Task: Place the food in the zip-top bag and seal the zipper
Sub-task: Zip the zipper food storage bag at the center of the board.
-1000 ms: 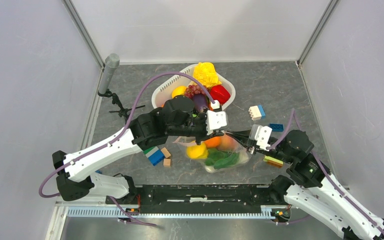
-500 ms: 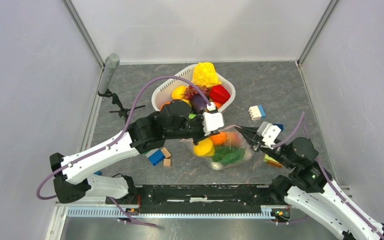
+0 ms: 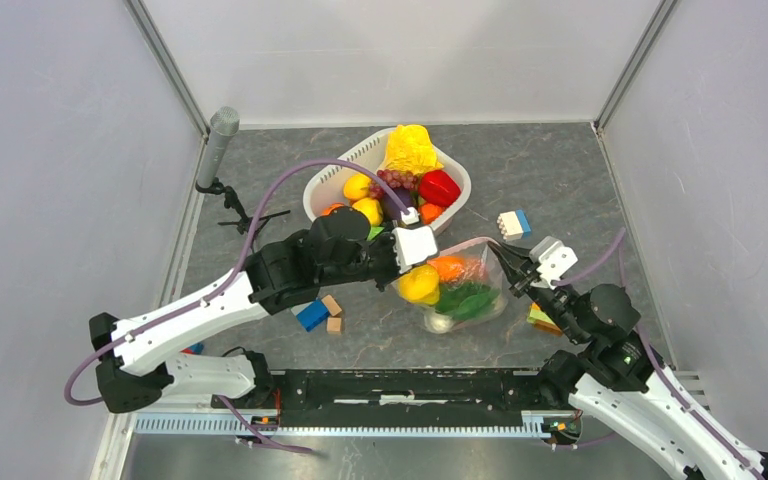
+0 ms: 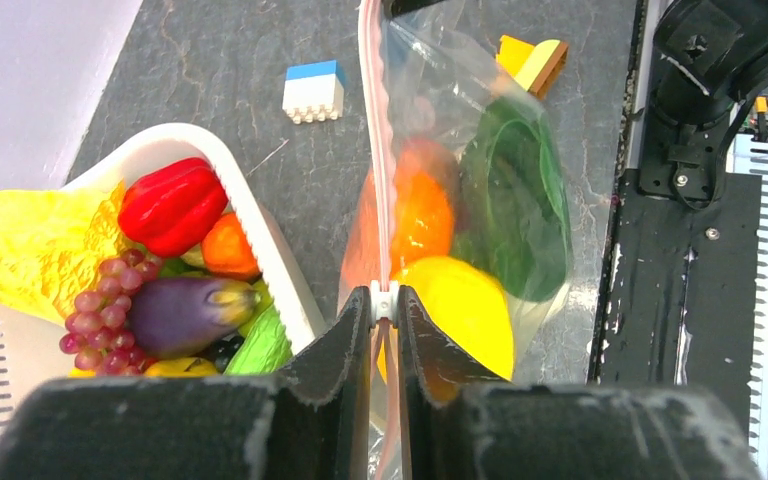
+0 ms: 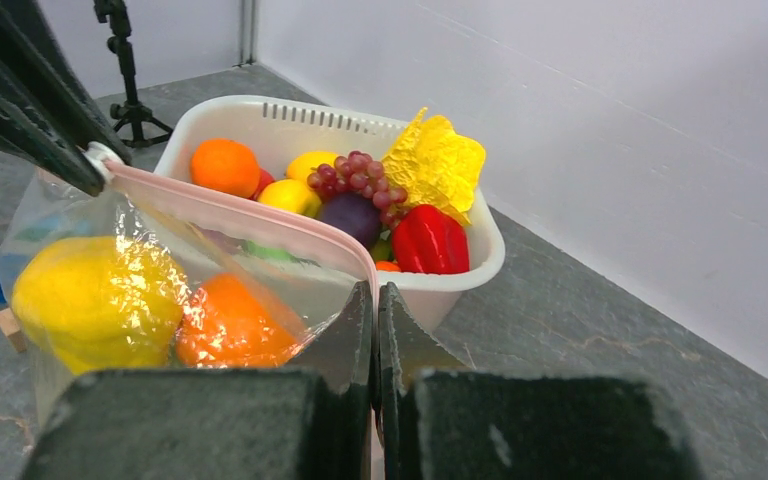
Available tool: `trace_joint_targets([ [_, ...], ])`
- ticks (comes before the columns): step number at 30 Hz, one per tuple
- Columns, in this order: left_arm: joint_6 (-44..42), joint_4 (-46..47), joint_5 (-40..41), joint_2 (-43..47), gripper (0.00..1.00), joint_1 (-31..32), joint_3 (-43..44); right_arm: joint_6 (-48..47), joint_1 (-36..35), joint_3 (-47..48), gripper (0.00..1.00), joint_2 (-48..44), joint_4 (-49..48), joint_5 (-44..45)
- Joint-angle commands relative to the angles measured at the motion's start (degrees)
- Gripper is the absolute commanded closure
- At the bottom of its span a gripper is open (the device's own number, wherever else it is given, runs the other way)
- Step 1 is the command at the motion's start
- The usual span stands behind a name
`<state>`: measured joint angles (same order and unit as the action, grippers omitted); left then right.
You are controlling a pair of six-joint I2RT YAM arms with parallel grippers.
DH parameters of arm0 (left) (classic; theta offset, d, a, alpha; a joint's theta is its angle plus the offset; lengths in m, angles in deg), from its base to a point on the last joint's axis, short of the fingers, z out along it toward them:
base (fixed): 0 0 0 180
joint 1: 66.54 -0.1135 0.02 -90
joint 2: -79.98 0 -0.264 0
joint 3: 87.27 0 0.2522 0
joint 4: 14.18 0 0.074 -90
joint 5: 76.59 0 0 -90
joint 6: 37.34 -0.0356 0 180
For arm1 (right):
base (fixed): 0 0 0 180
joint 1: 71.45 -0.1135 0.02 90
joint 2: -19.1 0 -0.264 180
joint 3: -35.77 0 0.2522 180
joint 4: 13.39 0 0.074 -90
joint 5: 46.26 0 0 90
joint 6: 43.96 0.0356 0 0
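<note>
bag (image 4: 430, 70): clear crinkly plast. | food (image 4: 170, 205): glossy plast. | basket (image 4: 270, 240): smooth plast.

Zip-top bag (image 4: 430, 70): clear, glossy crinkles. Zipper (image 4: 372, 150): pale pink. Inside it I see food (image 4: 460, 310) in yellow, orange and dark green. Basket (image 4: 270, 250): white, slotted. In it: red pepper (image 4: 170, 205), purple eggplant (image 4: 182, 312), maroon grapes (image 4: 100, 300). Table (image 4: 210, 60): dark grey, marbled. My fingers (image 4: 330, 370): black.

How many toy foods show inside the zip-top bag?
At least 4: yellow fruit leftmost, orange fruit in the middle, green vegetable and pale round food on the near side. Others may be hidden.
</note>
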<state>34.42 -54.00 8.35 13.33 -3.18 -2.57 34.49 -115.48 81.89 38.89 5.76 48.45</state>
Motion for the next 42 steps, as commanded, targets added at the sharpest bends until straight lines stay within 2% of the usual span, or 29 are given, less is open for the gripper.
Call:
trace_joint_targets([
  [1, 1.8, -1.7, 2.9, 3.6, 0.98, -0.2, -0.5, -0.1, 0.6, -0.1, 1.0, -2.1, -4.8, 8.9],
  [11, 1.5, -4.4, 7.7, 6.8, 0.98, -0.6, -2.3, 0.6, 0.5, -0.5, 1.0, -4.6, -4.1, 15.6],
  [19, 1.8, -4.6, 9.8, 8.5, 0.98, -0.9, -3.9, 1.8, 0.5, -1.2, 1.0, -5.1, -4.5, 17.1],
  [24, 1.7, -7.2, 15.9, 7.1, 0.98, -0.9, -3.4, 2.5, 0.5, -1.5, 1.0, -5.3, -4.5, 17.4],
  [27, 2.0, -6.7, 14.8, 6.8, 0.96, -1.0, -3.6, 2.8, 0.5, -1.6, 1.0, -5.0, -4.6, 16.5],
  [29, 2.9, -3.7, 13.2, 7.3, 0.85, -1.0, -4.4, 3.0, 0.5, -1.7, 1.0, -4.5, -4.7, 15.6],
  [31, 3.8, -1.2, 11.2, 7.6, 0.69, -1.0, -5.4, 3.2, 0.5, -1.7, 1.0, -3.7, -4.9, 14.3],
  [33, 4.6, 0.3, 9.9, 7.5, 0.39, -1.0, -5.8, 3.5, 0.5, -1.1, 1.0, -2.4, -4.0, 13.3],
  [38, 6.2, 0.6, 11.2, 7.1, 0.18, -1.2, -5.3, 3.3, 0.5, 3.0, 1.0, 3.5, 0.7, 16.1],
  [42, 7.5, 3.8, 12.1, 9.5, 0.0, -1.4, -6.6, 0.9, 0.5, 6.8, 1.0, 7.2, 1.9, 25.0],
])
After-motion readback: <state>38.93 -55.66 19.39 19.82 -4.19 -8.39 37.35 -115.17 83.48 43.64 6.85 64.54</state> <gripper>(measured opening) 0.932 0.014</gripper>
